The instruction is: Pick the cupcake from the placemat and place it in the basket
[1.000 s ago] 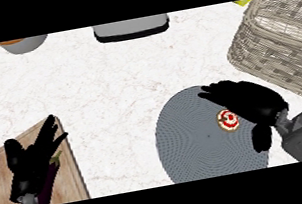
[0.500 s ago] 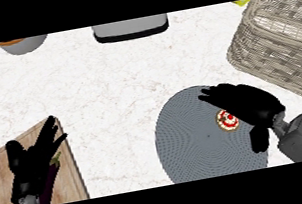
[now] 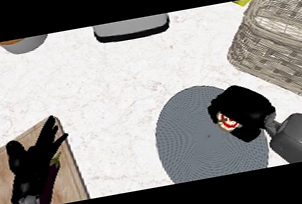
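My left robot hand [image 3: 34, 162] resting open over the board [image 3: 2, 176], my right robot hand [image 3: 241, 108] curled round the cupcake [image 3: 228, 122] on the placemat [image 3: 198, 141], basket [image 3: 287, 49] beyond on the table [image 3: 106, 81].

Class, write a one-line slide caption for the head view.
Right hand curls around the cupcake on the round grey placemat, wicker basket beside it; left hand rests open over the cutting board.
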You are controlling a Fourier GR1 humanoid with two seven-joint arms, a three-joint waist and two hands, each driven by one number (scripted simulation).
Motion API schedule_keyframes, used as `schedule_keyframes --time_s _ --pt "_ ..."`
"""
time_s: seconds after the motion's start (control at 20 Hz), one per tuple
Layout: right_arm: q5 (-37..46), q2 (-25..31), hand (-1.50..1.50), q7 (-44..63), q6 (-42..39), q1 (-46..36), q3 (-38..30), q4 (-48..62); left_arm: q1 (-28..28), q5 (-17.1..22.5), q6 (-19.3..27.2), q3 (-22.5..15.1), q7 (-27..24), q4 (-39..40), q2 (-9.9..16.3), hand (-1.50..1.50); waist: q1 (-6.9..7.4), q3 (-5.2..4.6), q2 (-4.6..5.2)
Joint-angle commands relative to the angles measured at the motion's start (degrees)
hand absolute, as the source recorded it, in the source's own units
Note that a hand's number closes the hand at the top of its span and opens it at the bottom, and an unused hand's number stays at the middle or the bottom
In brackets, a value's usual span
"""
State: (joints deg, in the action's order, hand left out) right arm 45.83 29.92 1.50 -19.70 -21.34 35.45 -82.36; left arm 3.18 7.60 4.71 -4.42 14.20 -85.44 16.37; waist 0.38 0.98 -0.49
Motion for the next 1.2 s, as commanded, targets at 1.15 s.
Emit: schedule_keyframes --time_s 1.15 --pt "16.47 -29.74 1.5 61.97 40.38 -25.85 -28.77 7.7 1.16 0.13 -1.84 -0.06 3.78 3.89 -0.71 0.0 1.07 -1.01 0.82"
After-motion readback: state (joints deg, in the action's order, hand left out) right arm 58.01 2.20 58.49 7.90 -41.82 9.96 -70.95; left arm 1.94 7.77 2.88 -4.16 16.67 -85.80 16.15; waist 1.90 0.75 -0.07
